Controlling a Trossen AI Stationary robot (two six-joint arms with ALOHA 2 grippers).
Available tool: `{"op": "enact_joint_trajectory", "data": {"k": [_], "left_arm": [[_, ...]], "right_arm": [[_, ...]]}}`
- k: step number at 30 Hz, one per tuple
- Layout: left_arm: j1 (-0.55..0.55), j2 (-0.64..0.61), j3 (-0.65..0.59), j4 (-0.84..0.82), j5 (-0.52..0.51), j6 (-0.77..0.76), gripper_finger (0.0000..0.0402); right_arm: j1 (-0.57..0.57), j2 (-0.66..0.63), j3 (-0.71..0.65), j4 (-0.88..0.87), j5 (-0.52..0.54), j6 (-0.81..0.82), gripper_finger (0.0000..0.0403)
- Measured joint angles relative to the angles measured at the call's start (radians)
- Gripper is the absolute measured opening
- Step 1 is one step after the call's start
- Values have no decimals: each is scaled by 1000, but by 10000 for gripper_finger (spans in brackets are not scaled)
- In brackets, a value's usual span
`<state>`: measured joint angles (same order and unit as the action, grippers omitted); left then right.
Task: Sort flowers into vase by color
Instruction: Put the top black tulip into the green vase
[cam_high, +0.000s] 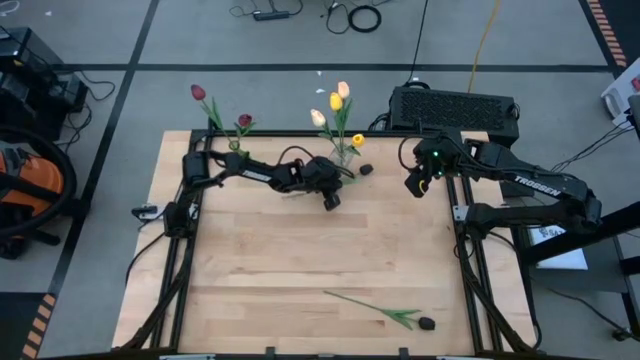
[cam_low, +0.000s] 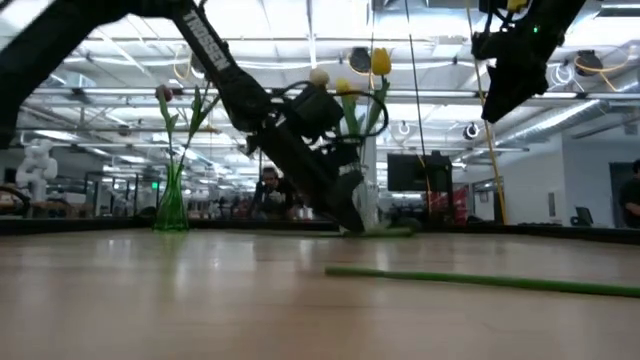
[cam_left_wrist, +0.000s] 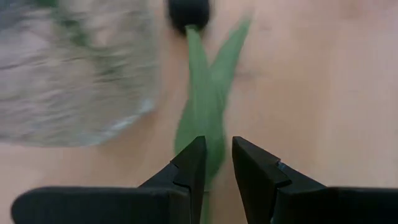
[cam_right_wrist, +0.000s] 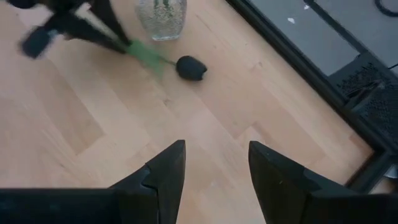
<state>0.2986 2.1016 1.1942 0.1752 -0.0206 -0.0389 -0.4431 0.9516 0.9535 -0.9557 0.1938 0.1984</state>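
A dark-headed flower lies on the table by the far edge, its head (cam_high: 366, 169) (cam_right_wrist: 191, 67) beside a clear vase (cam_high: 347, 152) holding yellow and cream tulips. My left gripper (cam_high: 332, 202) (cam_left_wrist: 217, 155) is low over this flower's stem and leaf (cam_left_wrist: 199, 112), slanting down and open by a narrow gap with the stem running into it. A green vase (cam_low: 172, 200) at the far left holds red tulips (cam_high: 198, 92). Another dark-headed flower (cam_high: 375, 308) lies flat near the front edge. My right gripper (cam_high: 415, 185) (cam_right_wrist: 211, 168) hangs open, high at the far right. My left gripper's fingers (cam_left_wrist: 189, 165) stand on either side of the lying flower's stem, across it, on the stem side of the leaf, coming slanting down from the table's left. Whether they touch the stem or leaf, I cannot tell.
A black box (cam_high: 455, 105) sits beyond the far right edge. The table's dark frame rail (cam_high: 462, 250) runs along its right side. Bare wood spans the middle (cam_high: 300, 255). A person (cam_low: 268, 190) shows in the room behind the table.
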Motion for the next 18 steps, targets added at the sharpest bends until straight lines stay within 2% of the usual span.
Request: {"op": "enact_joint_trajectory", "data": {"k": [2,4,15,18], "left_arm": [[-6,2,0,-5,-62,-4,88],[-7,1,0,-9,-76,-4,88],[-7,-2,3,-129,-81,-7,88],[-5,-4,5,-172,-39,-7,85]], "right_arm": [[0,0,0,0,-18,1,169],[0,0,0,-2,-22,2,169],[0,0,0,1,-34,-1,169],[0,0,0,3,-34,-1,169]]}}
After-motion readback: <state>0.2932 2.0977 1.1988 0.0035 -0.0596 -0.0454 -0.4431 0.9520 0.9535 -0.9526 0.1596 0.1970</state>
